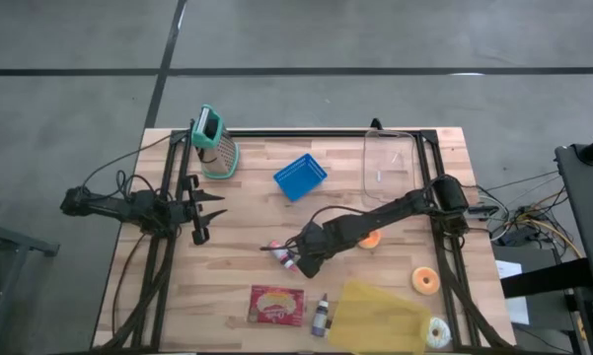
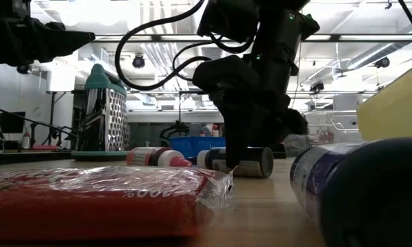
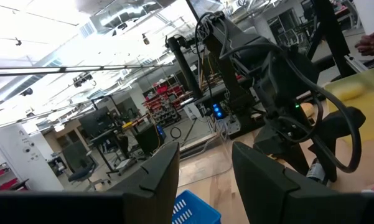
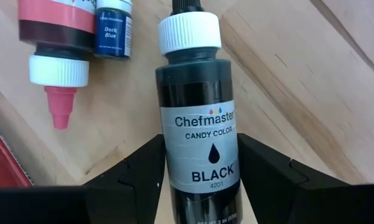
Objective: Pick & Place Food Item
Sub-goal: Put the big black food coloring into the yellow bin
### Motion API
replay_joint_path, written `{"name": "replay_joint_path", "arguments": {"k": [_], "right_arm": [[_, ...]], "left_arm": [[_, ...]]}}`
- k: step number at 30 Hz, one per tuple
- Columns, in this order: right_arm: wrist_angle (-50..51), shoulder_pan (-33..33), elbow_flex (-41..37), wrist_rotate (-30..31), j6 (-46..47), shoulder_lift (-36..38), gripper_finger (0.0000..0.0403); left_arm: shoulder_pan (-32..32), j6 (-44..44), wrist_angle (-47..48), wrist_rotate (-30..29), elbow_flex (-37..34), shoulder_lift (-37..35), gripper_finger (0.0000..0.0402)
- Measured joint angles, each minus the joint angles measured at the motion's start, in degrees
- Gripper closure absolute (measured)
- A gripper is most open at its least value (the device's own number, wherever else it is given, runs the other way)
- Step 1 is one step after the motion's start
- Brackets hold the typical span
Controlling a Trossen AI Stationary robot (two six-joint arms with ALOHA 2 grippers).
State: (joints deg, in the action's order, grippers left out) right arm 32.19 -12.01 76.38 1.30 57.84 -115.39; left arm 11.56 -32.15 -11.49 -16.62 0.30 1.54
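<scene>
I'm hovering the right end effector (image 4: 199, 177), jaws parted, astride the black candy-color bottle (image 4: 198, 118) lying on the tabletop (image 4: 299, 74); it looks light, rigid and slick, so I'm targeting the labelled middle.

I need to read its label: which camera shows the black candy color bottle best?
The right wrist view: the black bottle fills it, label readable, between the right gripper's fingers. The low view shows it lying behind the gripper; high view hides most of it.
</scene>
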Motion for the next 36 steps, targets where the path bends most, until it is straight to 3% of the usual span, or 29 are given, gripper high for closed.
{"name": "replay_joint_path", "arguments": {"k": [5,17,36], "right_arm": [[0.0,0.0,-0.1,-0.1,0.5,0.0,0.0219],[0.1,0.0,-0.1,-0.1,0.4,0.0,0.0269],[0.1,-0.1,0.0,0.1,-0.7,2.2,0.0272]], "left_arm": [[0.0,0.0,0.0,0.0,0.0,0.0,0.0250],[0.0,0.0,0.0,0.0,0.0,0.0,0.0250],[0.0,0.0,0.0,0.0,0.0,0.0,0.0250]]}}
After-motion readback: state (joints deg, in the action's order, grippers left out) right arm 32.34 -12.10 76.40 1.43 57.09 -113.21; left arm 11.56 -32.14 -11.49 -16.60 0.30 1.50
